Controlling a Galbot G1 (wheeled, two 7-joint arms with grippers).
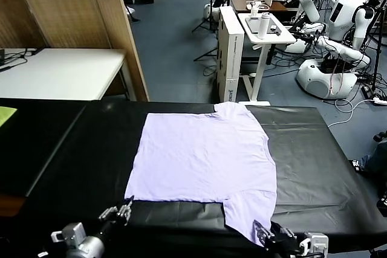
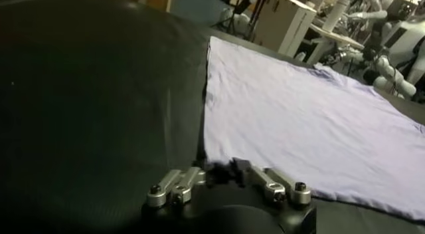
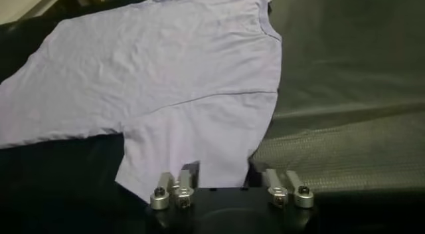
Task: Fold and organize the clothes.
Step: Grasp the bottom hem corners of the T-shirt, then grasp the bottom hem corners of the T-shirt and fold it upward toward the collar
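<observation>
Flatly spread, one thin, smooth lavender T-shirt [image 1: 202, 155] covers the black table [image 1: 314, 161], left gripper [image 1: 124, 212] at seven o'clock and right gripper [image 1: 266, 237] at five, both nearly closed.

Both grippers are dark metal with silver-grey linkage fingers. In the left wrist view the left gripper [image 2: 226, 177] has black inner fingers on paired silver links, each with a dark screw head, above a rounded black housing at 6 o'clock. The right gripper [image 3: 226, 185] has the same silver links and dark screws. From the head camera, a pale grey block sits behind each wrist.
</observation>
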